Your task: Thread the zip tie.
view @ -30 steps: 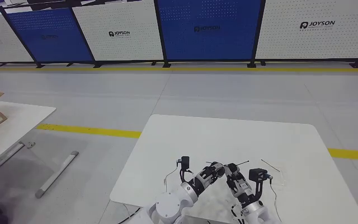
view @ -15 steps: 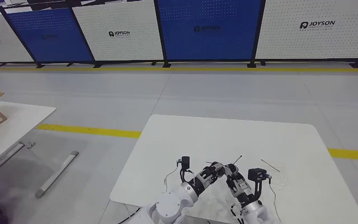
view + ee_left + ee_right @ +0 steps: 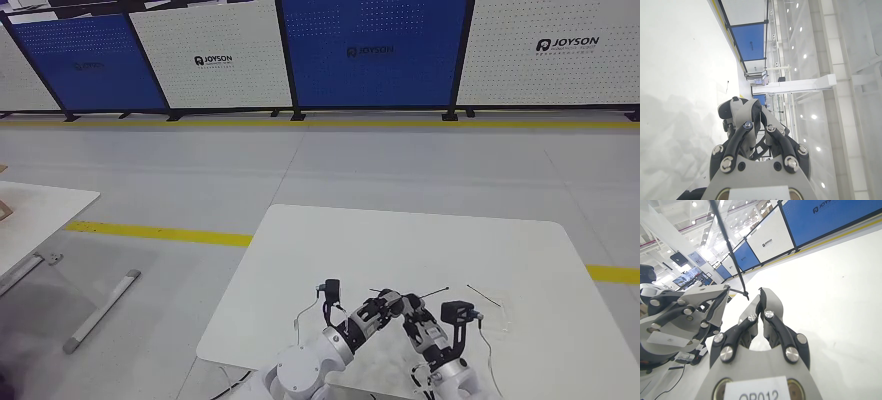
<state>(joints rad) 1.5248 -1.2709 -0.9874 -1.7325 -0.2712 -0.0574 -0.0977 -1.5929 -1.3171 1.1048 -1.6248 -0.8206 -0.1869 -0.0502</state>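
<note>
The zip tie [image 3: 735, 264] is hanging in the air above the tabletop [image 3: 819, 294]. Its long strap is sweeping up and out of the right wrist view, while its short end is disappearing into my left hand [image 3: 726, 291], which is clamping down on it. I'm reading that grip as a way of presenting the small head outward, toward the right hand [image 3: 760, 293], so the two ends can be brought together. The right hand is sitting just beside the head with its fingers pressed together, apparently on nothing (I'm not making out any strap between them). The strap's far tip is getting cut off at the frame edge, and I'm not managing to tell whether the strap is already passing through the head. A spare tie [image 3: 483, 294] is lying flat on the tabletop, well apart.
</note>
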